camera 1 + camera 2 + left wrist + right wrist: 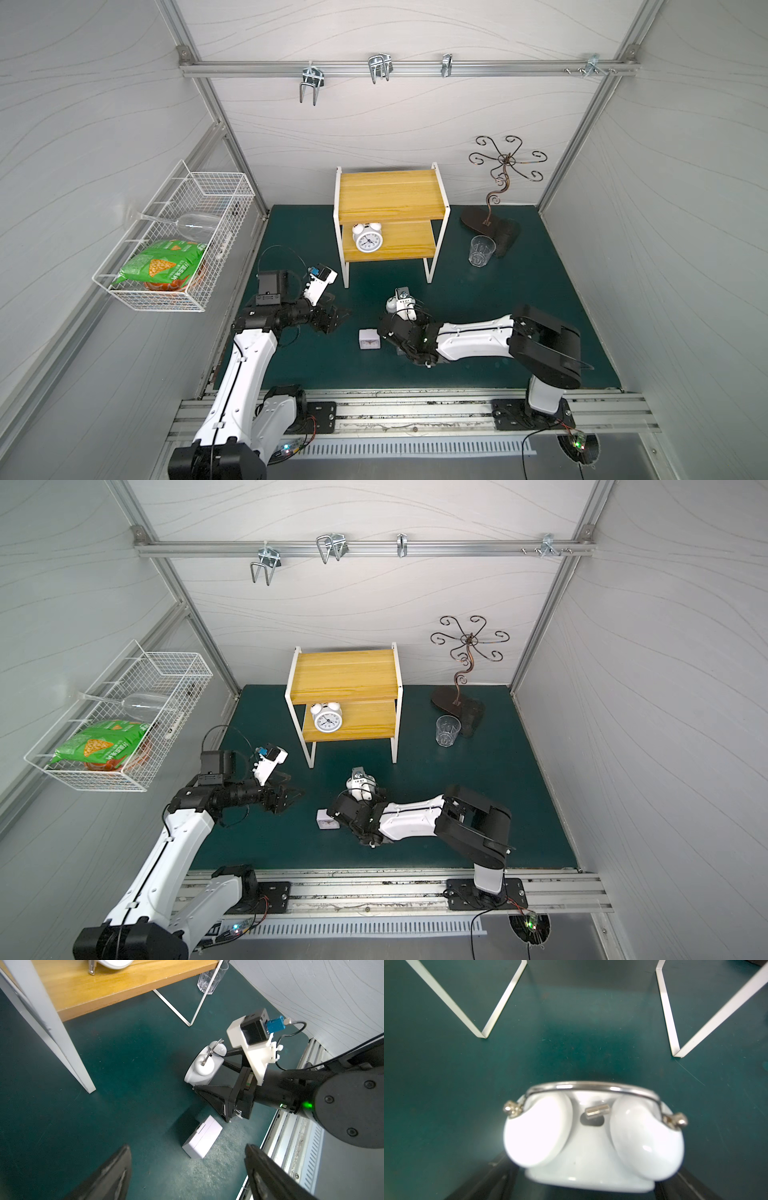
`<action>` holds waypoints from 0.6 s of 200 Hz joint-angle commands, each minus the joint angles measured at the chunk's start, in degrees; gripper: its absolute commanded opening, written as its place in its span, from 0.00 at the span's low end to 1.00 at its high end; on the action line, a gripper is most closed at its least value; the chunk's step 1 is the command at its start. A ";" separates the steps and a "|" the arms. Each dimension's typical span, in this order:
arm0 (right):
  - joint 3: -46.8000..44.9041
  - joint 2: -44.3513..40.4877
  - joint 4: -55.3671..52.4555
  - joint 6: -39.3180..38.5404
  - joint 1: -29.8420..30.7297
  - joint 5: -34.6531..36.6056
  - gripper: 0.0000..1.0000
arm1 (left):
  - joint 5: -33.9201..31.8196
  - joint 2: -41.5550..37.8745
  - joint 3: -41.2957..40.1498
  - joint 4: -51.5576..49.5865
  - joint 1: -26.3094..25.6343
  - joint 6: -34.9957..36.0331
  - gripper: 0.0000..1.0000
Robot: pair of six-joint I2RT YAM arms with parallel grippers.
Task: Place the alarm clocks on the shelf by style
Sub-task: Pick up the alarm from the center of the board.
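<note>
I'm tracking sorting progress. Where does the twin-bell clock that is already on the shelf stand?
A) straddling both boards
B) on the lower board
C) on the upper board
B: in both top views the twin-bell clock stands upright, face forward, on the lower board of the shelf.

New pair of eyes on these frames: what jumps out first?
The yellow-board shelf at the back of the mat, with one twin-bell clock on its lower board. In front of it, the right hand brackets a second twin-bell clock on the mat; a white square clock sits beside it, left hand open and empty.
</note>
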 commanded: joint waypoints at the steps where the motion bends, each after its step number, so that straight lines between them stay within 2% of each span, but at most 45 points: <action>1: 1.05 1.22 1.03 0.90 0.21 1.53 0.99 | 1.04 -0.24 0.28 0.63 0.32 0.62 0.88; 24: 1.05 1.65 1.21 0.97 0.18 1.81 0.99 | 1.02 -0.24 0.19 0.67 0.32 0.62 0.88; 120: 0.28 1.60 2.70 -0.98 0.34 3.03 0.82 | 1.08 -0.41 0.28 0.41 0.32 0.62 0.88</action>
